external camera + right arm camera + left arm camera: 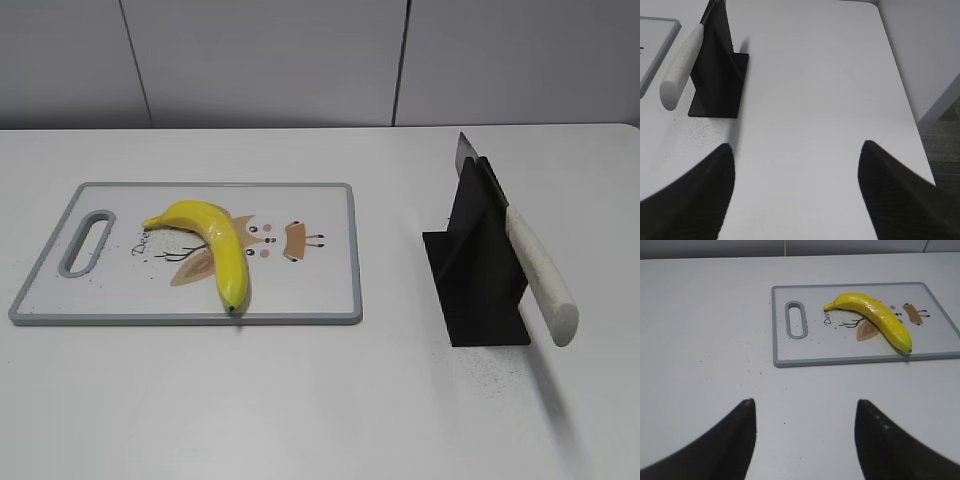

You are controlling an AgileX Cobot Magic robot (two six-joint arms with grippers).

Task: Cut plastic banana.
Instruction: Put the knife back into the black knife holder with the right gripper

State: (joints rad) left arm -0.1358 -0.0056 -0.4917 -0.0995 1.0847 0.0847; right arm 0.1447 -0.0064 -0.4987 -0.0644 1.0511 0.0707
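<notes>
- The left gripper hangs over bare desk, its two dark fingers spread wide with nothing between them and touching nothing.
- The right gripper is the same: black fingers set far apart, empty, above the white desk surface near its right edge.
- Neither gripper shows in the exterior view.
- The plastic banana lies on the cutting board, roughly at its middle, curved, its stem end toward the board's handle slot and its dark tip close to the board's near edge.
- In the left wrist view the plastic banana sits well ahead of the fingers and to the right, with open desk between.
- The cutting board is white with a grey rim and carries a printed cartoon animal face in tan and brown, partly covered by the banana.
- Some small lettering beside the stem begins with "D"; the rest cannot be read.
- A black knife stand sits on the desk well to the right of the board, holding a knife slanted through it: white speckled handle jutting toward the camera, grey blade tip poking out at the top behind.
- In the right wrist view the knife handle and stand lie ahead of the fingers, to the left.
- Fine dark specks dot the desk and board.
</notes>
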